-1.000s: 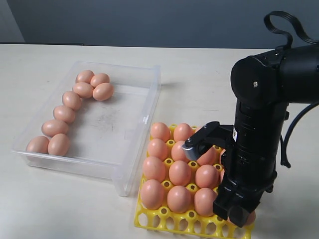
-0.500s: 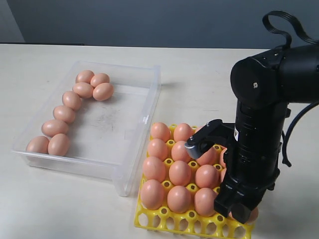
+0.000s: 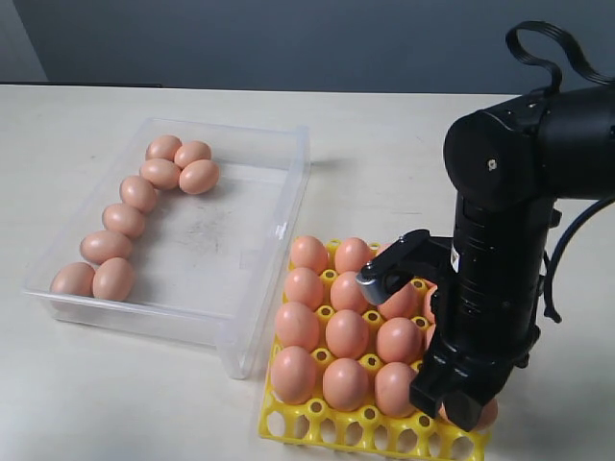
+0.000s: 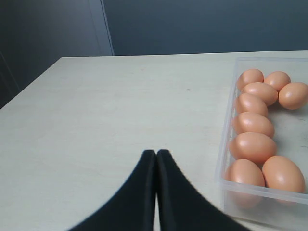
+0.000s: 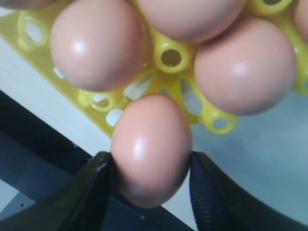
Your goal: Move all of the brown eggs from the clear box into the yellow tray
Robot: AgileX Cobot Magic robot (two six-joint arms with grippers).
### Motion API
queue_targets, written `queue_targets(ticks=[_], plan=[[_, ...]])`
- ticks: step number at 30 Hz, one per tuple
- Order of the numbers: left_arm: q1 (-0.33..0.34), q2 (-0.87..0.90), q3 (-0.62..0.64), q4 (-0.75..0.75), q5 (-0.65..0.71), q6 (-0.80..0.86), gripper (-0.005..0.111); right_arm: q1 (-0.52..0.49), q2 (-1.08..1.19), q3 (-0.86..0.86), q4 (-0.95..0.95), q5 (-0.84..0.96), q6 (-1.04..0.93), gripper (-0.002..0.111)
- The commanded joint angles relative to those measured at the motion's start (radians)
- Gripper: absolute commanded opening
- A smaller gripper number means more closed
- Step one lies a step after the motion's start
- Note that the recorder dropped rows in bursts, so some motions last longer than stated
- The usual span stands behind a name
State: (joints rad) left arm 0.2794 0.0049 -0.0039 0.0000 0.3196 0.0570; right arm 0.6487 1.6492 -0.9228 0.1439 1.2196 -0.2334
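Note:
Several brown eggs (image 3: 125,219) lie along the far-left side of the clear box (image 3: 252,288); the left wrist view shows them too (image 4: 253,146) behind the box wall (image 4: 225,144). The yellow tray (image 3: 327,424) beside the box holds several eggs (image 3: 346,332). My right gripper (image 3: 459,408) hangs at the tray's near right corner. It is shut on one brown egg (image 5: 151,149), which sits between both fingers (image 5: 96,183) just over the corner of the tray (image 5: 171,57). My left gripper (image 4: 156,154) is shut and empty over bare table beside the box.
The right arm's black body (image 3: 500,240) stands over the tray's right side and hides the cups there. The pale table (image 3: 384,154) runs behind the box and tray. The tray's front row of cups (image 3: 370,434) has eggs in all but the near right corner cup.
The right arm has shifted only slightly above the tray corner, still gripping the egg. The eggs in the box and tray have not moved.

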Motion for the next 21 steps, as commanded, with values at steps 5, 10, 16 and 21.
queue_targets(ticks=[5,10,16,21], plan=[[-0.005,-0.005,0.004,0.0,-0.011,0.0,0.0,0.003,0.001,-0.004,0.0,0.001,0.006,0.047],[-0.005,-0.005,0.004,0.0,-0.011,0.0,0.0,0.003,0.001,-0.004,0.0,0.001,0.01,0.047],[-0.005,-0.005,0.004,0.0,-0.011,0.0,0.0,0.003,0.001,-0.004,0.015,0.001,0.01,0.047],[-0.005,-0.005,0.004,0.0,-0.011,0.0,0.0,0.003,0.001,-0.004,0.033,0.001,0.01,0.047]])
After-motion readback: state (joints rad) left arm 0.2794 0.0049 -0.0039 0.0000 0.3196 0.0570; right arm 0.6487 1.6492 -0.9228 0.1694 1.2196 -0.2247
